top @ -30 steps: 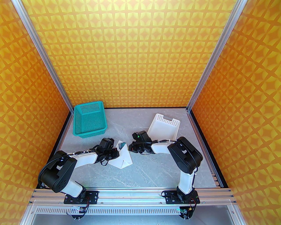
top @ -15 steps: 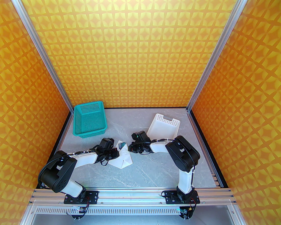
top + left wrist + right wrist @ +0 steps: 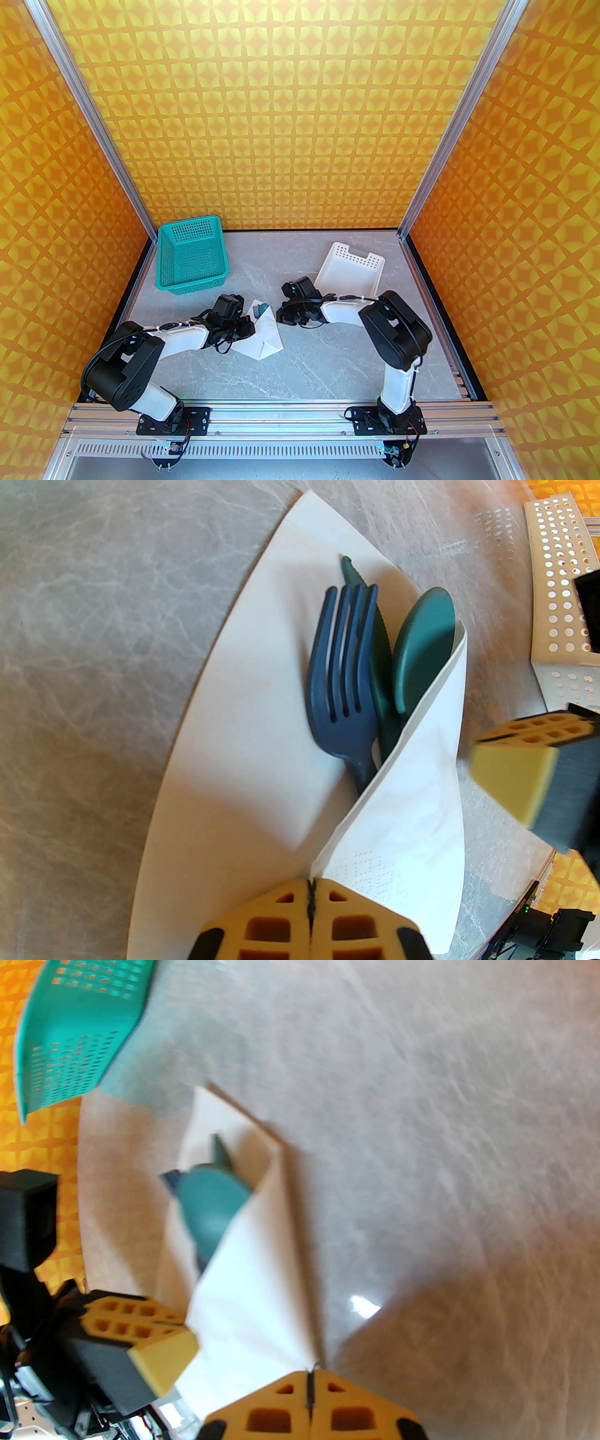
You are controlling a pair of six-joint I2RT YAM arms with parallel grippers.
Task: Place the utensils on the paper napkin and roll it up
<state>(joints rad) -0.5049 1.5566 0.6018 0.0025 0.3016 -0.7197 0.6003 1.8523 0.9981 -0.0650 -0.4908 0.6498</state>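
While both pairs of fingers are pressed fully together, the left tool (image 3: 311, 890) meets the paper napkin (image 3: 243, 742) at its 9 o'clock side, seen from above. The right tool (image 3: 309, 1377) touches its 2 o'clock edge. Whether either nips paper I cannot tell. The napkin lies mid-way across the surface (image 3: 328, 365), folded over the utensils (image 3: 344, 686), whose heads poke out toward 12 o'clock.

On napkin (image 3: 253, 742): utensils (image 3: 347, 681), partly under its folded flap. L gripper (image 3: 311, 897) just left of napkin, R gripper (image 3: 310, 1379) just right. Behind-left of napkin: basket (image 3: 192, 283); behind-right: tray (image 3: 349, 255); both well apart.
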